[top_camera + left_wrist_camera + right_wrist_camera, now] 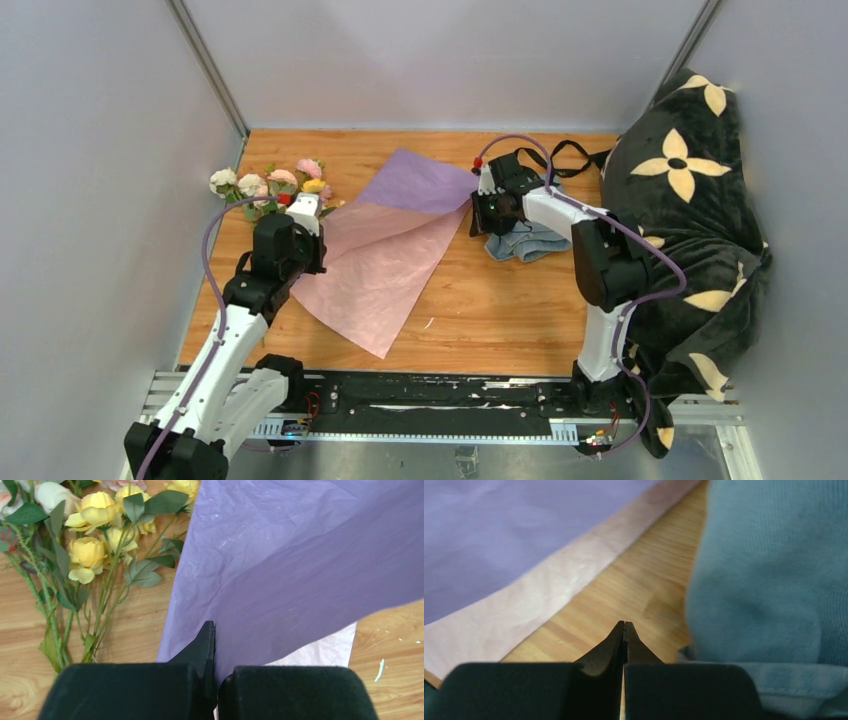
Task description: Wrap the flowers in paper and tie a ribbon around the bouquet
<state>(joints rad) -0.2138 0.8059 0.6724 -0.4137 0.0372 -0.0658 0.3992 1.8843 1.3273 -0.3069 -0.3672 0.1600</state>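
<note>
The paper (375,265) lies across the middle of the table (490,310), its pale pink face up in front and its lavender-purple face (420,180) up at the back. The flowers (270,185) lie at the far left, just beside the paper's left edge; in the left wrist view their yellow blooms (92,530) and green stems show. My left gripper (214,627) is shut on the paper's (300,555) left edge, and the purple sheet drapes over its right finger. My right gripper (624,625) is shut on nothing, over bare wood beside the paper's right corner (524,600). The black ribbon (567,147) lies at the back right.
A grey-blue folded cloth (525,243) lies under my right wrist and fills the right of the right wrist view (769,570). A black blanket with cream flower shapes (690,220) is heaped along the right wall. Grey walls close in three sides.
</note>
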